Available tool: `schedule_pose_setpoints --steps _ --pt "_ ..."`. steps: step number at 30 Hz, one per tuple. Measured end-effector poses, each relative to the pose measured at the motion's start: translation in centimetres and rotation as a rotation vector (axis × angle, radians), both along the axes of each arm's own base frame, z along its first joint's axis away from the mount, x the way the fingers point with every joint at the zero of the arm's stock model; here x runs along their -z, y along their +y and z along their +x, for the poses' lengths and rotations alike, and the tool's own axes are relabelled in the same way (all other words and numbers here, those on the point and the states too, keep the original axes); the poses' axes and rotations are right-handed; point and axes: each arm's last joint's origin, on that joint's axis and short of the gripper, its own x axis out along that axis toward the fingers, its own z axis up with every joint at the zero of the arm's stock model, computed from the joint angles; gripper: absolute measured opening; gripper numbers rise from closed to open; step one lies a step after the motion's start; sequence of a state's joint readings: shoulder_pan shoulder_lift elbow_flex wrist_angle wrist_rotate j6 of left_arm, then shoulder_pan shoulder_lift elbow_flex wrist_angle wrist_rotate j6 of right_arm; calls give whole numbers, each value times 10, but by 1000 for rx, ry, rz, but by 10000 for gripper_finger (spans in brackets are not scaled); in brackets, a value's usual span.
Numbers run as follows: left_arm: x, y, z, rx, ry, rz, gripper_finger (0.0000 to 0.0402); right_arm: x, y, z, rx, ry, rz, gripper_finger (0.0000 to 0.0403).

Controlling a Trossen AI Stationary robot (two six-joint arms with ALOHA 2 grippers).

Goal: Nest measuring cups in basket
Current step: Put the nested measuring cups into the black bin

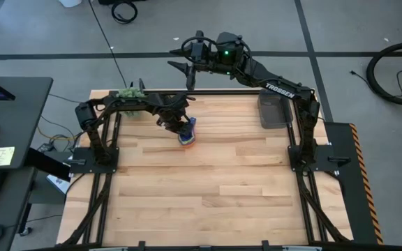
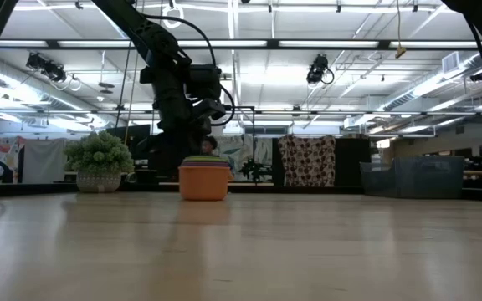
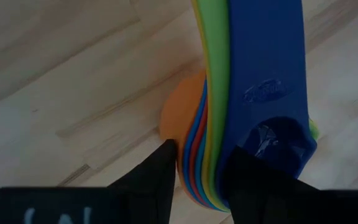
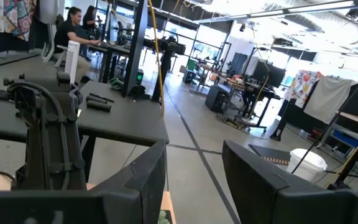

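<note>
On the table, one stack of measuring cups [image 3: 229,124] sits gripped by the left tool [image 3: 197,177].

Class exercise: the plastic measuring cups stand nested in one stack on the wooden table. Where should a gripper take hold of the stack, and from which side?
Probably by the bundled side walls of the nested stack of coloured plastic measuring cups, coming from above. The walls lie layered together, thin enough to pinch, while the orange bottom cup looks wide and round. The left gripper already straddles these walls, its fingers either side.

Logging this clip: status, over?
Left gripper closing on stacked cups' side walls. Right gripper open, idle beyond table. Basket empty, path clear.
</note>
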State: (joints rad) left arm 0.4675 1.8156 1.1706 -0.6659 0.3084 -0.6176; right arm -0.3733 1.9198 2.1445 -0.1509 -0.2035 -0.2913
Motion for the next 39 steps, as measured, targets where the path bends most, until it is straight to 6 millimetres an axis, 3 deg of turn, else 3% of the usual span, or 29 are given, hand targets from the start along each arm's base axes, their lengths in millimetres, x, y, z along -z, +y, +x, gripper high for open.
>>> schedule_pose_setpoints --steps 10,20,39 --pt "0 0 0 -51 8 -22 121 0 0 0 0 0 0 165" --pt "0 0 0 -46 7 -20 87 0 0 0 0 0 0 165" --pt "0 2 4 12 -35 45 95 0 0 0 0 0 0 165"
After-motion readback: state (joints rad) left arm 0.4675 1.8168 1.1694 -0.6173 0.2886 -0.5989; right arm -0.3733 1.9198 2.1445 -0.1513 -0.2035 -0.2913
